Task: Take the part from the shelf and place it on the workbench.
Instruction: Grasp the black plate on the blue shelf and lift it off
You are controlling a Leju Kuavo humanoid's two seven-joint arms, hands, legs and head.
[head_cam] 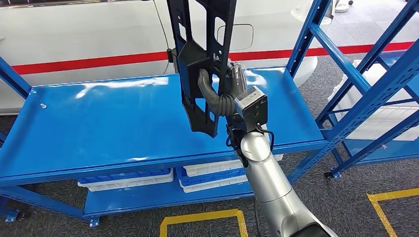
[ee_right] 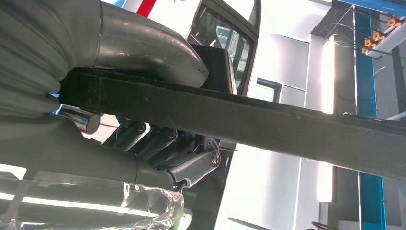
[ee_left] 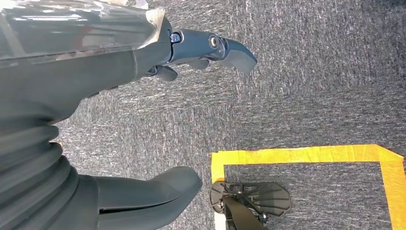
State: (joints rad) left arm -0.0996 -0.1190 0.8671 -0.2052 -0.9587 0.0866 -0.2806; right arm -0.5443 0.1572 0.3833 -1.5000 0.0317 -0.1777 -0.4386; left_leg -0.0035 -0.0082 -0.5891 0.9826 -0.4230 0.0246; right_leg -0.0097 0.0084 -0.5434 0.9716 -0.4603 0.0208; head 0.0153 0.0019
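My right hand (head_cam: 223, 88) grips a long black plastic part (head_cam: 200, 59) and holds it upright above the blue workbench top (head_cam: 113, 118). The part's lower end hangs just over the bench, near its middle. In the right wrist view the thumb (ee_right: 158, 50) and the darker fingers (ee_right: 163, 143) clamp the part's flat black bar (ee_right: 287, 127) from both sides. My left hand (ee_left: 119, 120) hangs over grey carpet, its fingers (ee_left: 215, 48) apart from the thumb (ee_left: 153, 191) with nothing between them.
A blue rack (head_cam: 375, 74) holding white bins (head_cam: 380, 113) stands to the right. White and blue trays (head_cam: 148, 177) lie on the bench's lower shelf. A white vehicle with a red stripe (head_cam: 89, 34) is behind the bench. Yellow floor tape (ee_left: 306, 155) marks the carpet.
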